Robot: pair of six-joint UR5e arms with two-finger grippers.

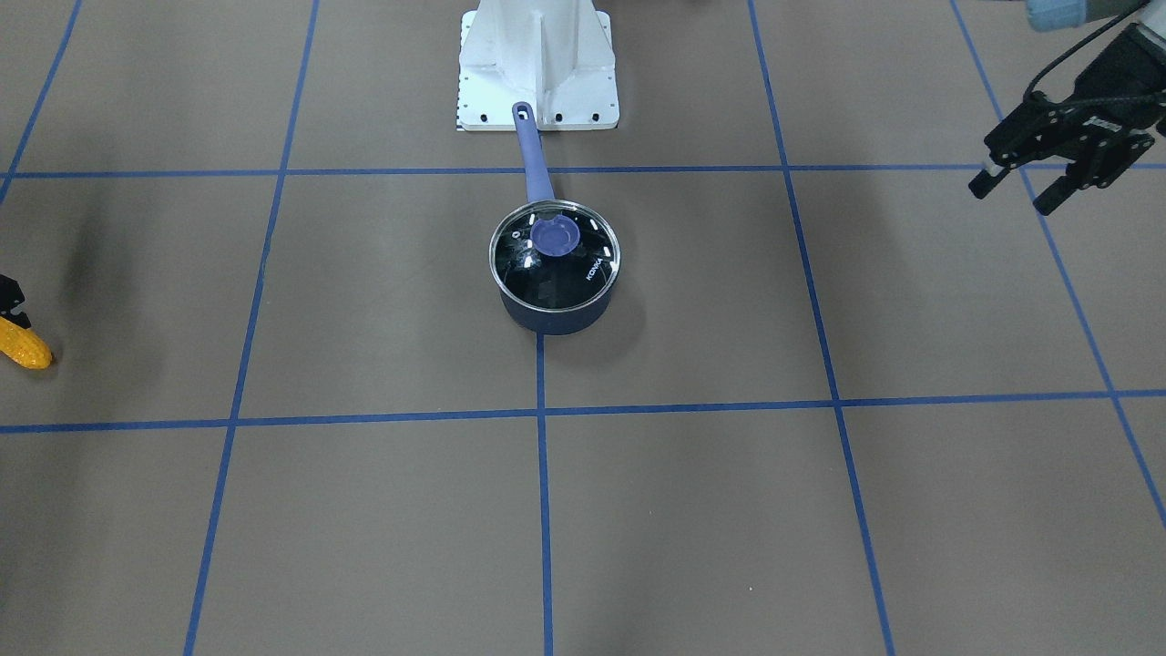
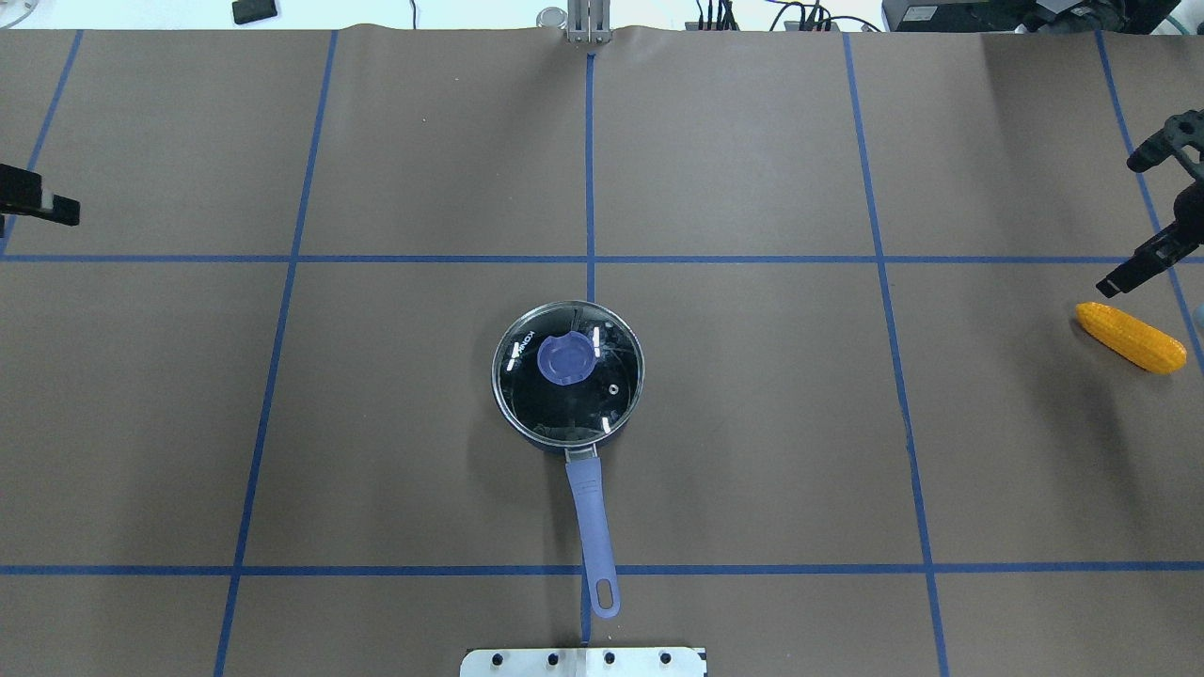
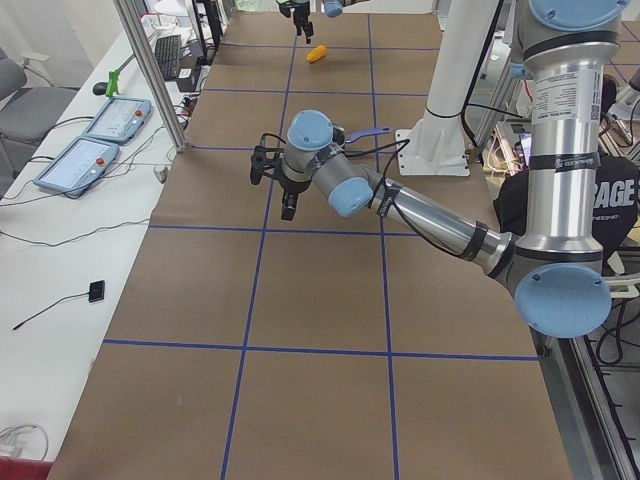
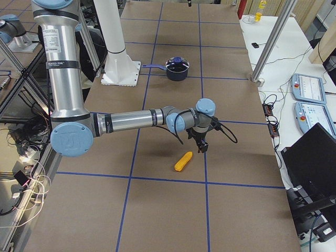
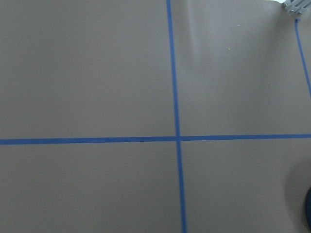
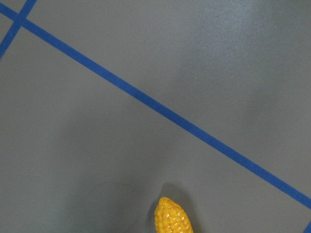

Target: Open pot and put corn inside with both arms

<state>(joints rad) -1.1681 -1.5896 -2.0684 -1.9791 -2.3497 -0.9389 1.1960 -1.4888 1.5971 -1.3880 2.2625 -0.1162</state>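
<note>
The pot [image 1: 556,305] [image 2: 527,428] stands at the table's middle, also seen far off in the exterior right view [image 4: 177,71]. Its glass lid with blue knob [image 1: 556,235] [image 2: 565,358] is on, and its handle [image 2: 593,527] points toward the robot base. The corn [image 2: 1129,337] [image 1: 23,346] [image 4: 184,161] [image 6: 173,218] lies on the table far to my right. My right gripper [image 2: 1127,223] [image 4: 201,147] is open just beyond the corn and does not hold it. My left gripper [image 1: 1013,194] [image 3: 275,190] is open and empty, far to the pot's left, above the table.
The white base block [image 1: 537,64] [image 2: 583,661] stands just behind the pot's handle end. Blue tape lines grid the brown table. Aluminium posts [image 3: 150,80] and control pendants [image 3: 100,120] [image 4: 310,86] are beside the table.
</note>
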